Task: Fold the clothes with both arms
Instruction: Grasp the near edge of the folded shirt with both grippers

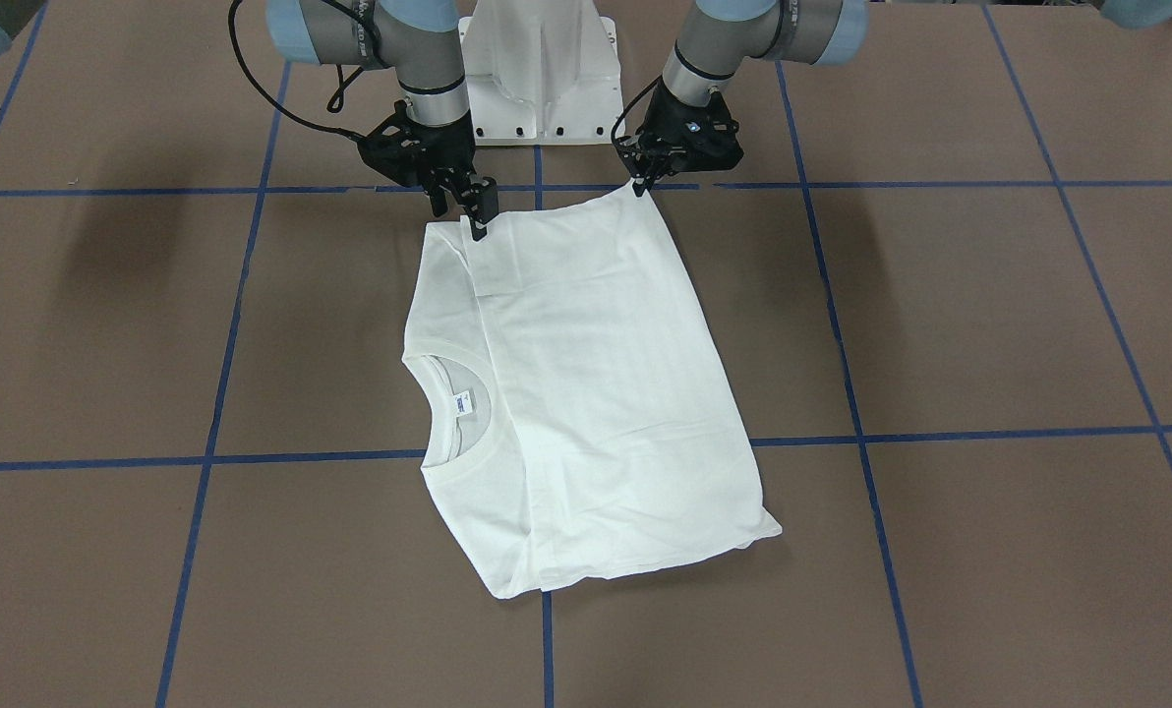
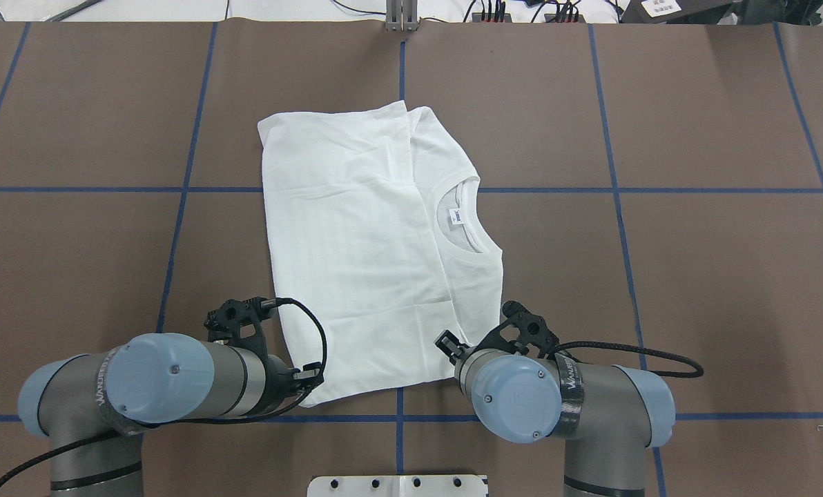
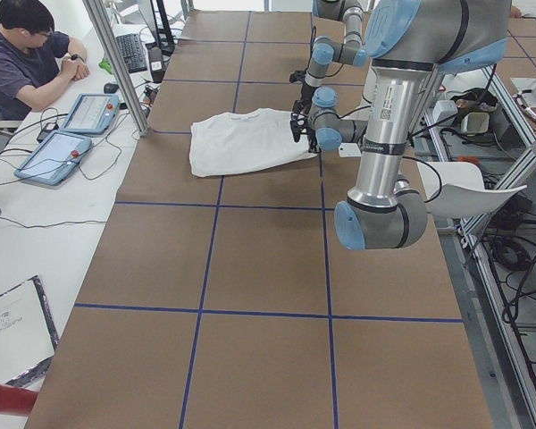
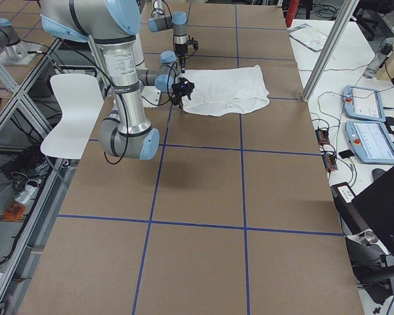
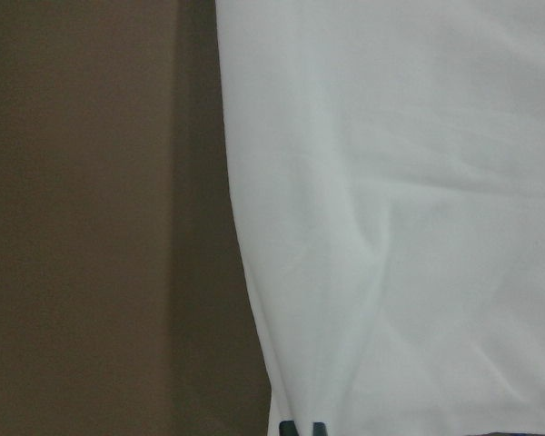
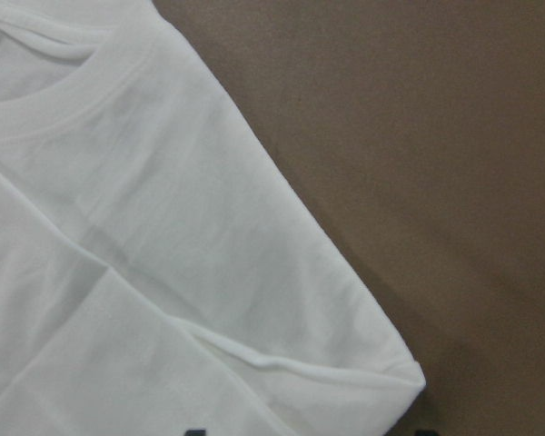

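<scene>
The brown surface [image 1: 940, 315] holds the white T-shirt [image 1: 586, 393], folded flat in the middle. Its edge nearest the robot lies right under both end effectors. The left arm [image 2: 142, 386] and right arm [image 2: 556, 400] bend low over that edge. The left end effector [image 1: 638, 185] is pinched tight on one corner, which sits a little raised. The right end effector [image 1: 460, 218] is spread apart at the other corner. From above, the arms hide the fingertips. The collar [image 1: 436, 385] and small label [image 1: 463, 403] face up.
</scene>
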`<state>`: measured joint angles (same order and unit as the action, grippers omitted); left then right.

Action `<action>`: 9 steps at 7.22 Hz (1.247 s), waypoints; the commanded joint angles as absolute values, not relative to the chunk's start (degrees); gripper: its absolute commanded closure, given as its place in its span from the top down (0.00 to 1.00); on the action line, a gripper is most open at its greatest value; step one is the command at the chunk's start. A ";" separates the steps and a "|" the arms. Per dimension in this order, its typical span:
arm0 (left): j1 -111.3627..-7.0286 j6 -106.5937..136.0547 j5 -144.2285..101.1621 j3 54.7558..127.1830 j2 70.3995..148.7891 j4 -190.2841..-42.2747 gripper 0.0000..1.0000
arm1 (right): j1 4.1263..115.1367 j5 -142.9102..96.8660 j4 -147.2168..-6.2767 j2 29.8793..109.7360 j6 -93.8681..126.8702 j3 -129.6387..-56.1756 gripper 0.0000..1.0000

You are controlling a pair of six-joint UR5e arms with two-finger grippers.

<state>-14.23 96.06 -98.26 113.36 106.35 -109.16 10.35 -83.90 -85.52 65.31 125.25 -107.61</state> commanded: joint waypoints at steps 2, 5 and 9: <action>-14.15 96.06 -98.26 113.29 106.43 -109.16 0.00 | 10.11 -83.58 -85.52 64.51 125.24 -106.61 0.66; -14.15 96.06 -98.26 113.38 106.44 -109.25 0.00 | 9.93 -83.58 -85.52 64.42 125.24 -106.61 0.00; -14.15 96.06 -98.35 113.38 106.52 -109.25 0.00 | 10.37 -83.93 -85.52 63.81 124.54 -107.40 0.00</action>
<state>-14.15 96.06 -98.28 113.38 106.46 -109.25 10.11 -83.72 -85.52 63.94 124.83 -107.14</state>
